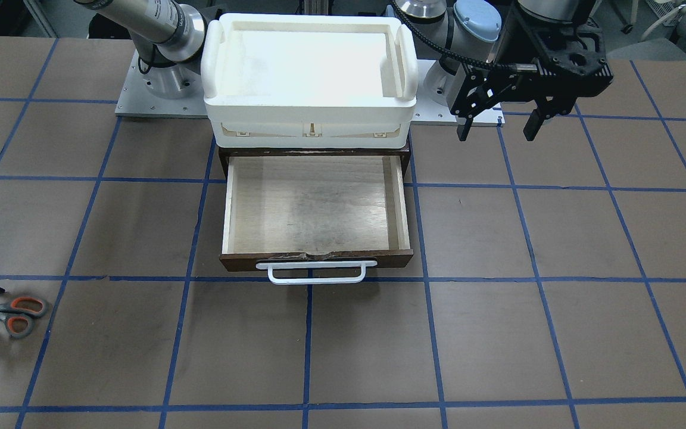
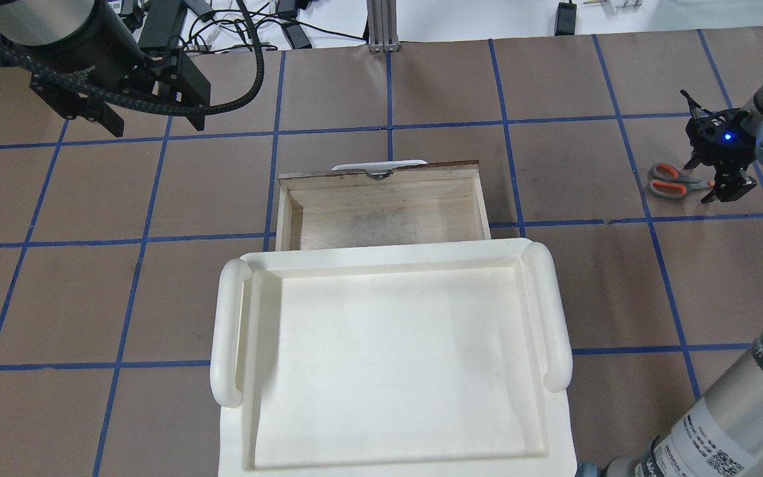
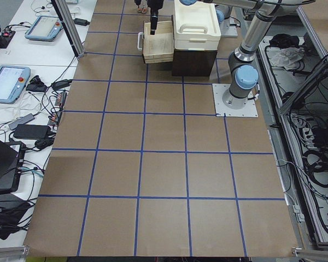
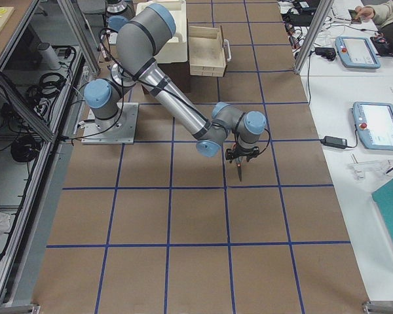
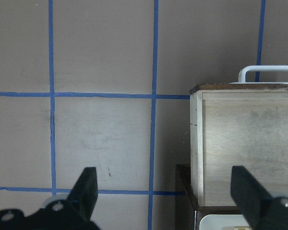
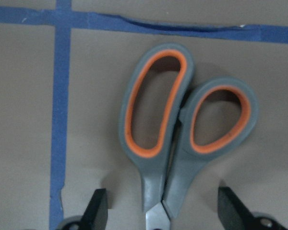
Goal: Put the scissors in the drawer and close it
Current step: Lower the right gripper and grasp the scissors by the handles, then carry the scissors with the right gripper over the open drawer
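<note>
i am watching the right end effector [image 6: 163,211] hanging low over the scissors [image 6: 175,143], jaws spread, one finger on each side of the neck where the handles meet the blades (not touching, as far as i can see). the scissors are lying flat on the surface [image 1: 498,333], well apart from the drawer [image 1: 316,205], which is standing pulled out under the white tray [image 1: 310,107]. the left end effector [image 1: 498,132] is hovering open beside the tray.
</note>
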Robot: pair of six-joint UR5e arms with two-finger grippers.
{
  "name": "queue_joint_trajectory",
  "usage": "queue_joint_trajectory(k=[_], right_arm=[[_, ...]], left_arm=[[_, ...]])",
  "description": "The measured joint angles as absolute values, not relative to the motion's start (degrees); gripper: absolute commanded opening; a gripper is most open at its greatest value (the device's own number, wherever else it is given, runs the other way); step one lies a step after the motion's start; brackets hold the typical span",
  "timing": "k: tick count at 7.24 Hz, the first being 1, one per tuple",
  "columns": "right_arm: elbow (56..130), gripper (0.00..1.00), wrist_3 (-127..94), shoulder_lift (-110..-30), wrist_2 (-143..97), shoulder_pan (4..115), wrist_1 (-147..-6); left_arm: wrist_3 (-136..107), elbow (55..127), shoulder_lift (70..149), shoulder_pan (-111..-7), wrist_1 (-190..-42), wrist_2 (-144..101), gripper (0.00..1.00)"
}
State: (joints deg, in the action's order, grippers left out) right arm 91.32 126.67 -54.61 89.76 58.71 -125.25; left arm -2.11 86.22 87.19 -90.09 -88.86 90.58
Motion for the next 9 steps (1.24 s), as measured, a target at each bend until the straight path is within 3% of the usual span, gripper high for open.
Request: queue_joint_trajectory(k=[1, 6, 9], right_arm=[[91.27, 0.0, 126.71, -54.67, 90.37, 58.71, -125.25], [90.67, 0.0, 128.04, -55.64, 93.19, 59.32, -125.23], [90.54, 0.0, 127.35, -61.08, 92.58, 61.22, -124.15]], left_arm=[[-2.11, 86.22, 87.19, -90.09, -88.86, 90.6, 1.0], [-2.11, 86.22, 87.21, -90.09, -88.86, 90.53, 1.0], [-2.11, 86.22, 87.21, -90.09, -88.86, 90.53, 1.0]])
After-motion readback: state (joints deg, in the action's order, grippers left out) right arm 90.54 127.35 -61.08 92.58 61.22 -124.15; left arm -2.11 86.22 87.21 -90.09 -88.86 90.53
